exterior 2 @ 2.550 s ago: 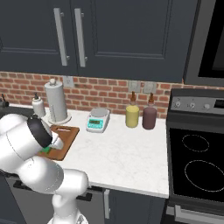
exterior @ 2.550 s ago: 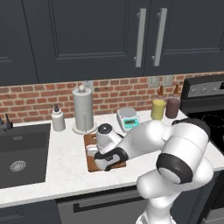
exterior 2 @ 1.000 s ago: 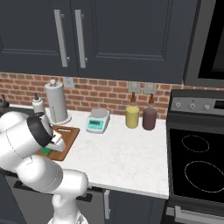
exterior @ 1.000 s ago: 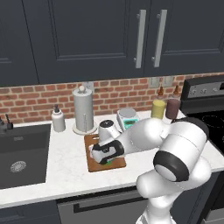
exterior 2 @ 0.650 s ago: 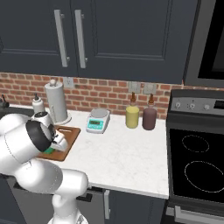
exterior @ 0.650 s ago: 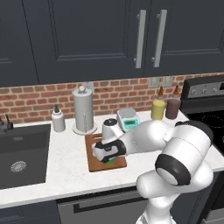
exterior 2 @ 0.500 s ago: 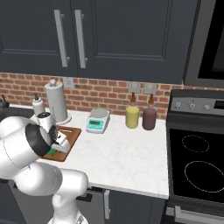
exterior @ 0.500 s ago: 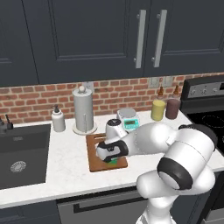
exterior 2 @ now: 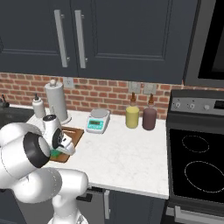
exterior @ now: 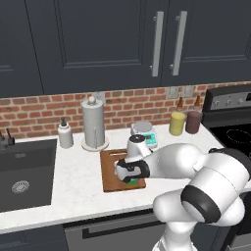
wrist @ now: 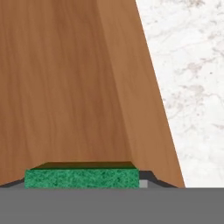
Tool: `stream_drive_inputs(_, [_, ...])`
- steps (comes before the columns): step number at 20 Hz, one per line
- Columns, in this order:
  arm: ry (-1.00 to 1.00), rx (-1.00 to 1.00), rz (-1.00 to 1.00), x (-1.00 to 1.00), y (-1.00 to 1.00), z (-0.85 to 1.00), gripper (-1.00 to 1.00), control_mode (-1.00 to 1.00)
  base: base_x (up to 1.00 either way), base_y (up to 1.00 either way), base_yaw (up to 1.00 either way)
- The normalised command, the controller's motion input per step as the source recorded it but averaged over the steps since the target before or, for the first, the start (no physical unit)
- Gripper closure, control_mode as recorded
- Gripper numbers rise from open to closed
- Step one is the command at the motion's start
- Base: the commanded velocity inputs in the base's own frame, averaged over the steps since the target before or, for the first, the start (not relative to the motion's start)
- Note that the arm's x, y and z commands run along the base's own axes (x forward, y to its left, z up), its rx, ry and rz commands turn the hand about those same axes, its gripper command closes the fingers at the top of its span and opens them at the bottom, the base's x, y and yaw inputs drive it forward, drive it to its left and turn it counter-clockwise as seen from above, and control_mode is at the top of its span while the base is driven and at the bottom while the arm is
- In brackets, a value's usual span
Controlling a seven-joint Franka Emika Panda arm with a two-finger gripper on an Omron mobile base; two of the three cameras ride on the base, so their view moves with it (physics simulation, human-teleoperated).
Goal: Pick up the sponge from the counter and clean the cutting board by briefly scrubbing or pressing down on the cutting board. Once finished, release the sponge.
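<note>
The hand (exterior: 131, 177) grips the sponge (wrist: 81, 177), low in frame, over the board (exterior: 112, 170). Pickup looks done. Scrubbing and release remain

A rectangular brown wooden cutting board (exterior: 112, 171) with a slot handle near its far short end lies on the white, faintly marbled stone counter (exterior: 73, 188), just right of the dark sink basin (exterior: 22, 172). The white arm's dark gripper (exterior: 130, 175) sits low over the board's near right corner, its jaws closed on a small dark green sponge (exterior: 132, 182) — a sliver of green shows beneath the hand, against the wood. Behind the board stand a white paper towel roll (exterior: 94, 123) and a small white soap bottle (exterior: 64, 135); further right, a white kitchen scale with a teal display (exterior: 144, 134), a yellow bottle (exterior: 177, 123) and a dark brown bottle (exterior: 193, 121) line the red brick wall — all well apart from the gripper
</note>
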Motion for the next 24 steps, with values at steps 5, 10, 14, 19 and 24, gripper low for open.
stream_drive_inputs(5, [-0.01,0.0,-0.04,-0.63,-0.98,-0.67,1.0,-1.0,0.0,0.0,0.0])
stream_drive_inputs(10, [0.0,0.0,-0.04,-0.54,-0.82,-0.71,1.0,-1.0,0.0,0.0,0.0])
stream_drive_inputs(14, [0.0,0.0,-0.06,-0.11,-0.5,-0.9,1.0,-1.0,0.0,0.0,0.0])
stream_drive_inputs(19, [-0.08,0.0,-0.02,0.06,-0.18,-0.93,1.0,-1.0,0.0,0.0,0.0])
stream_drive_inputs(24, [-0.25,0.0,0.0,0.14,-0.11,-0.63,1.0,-1.0,0.0,0.0,0.0])
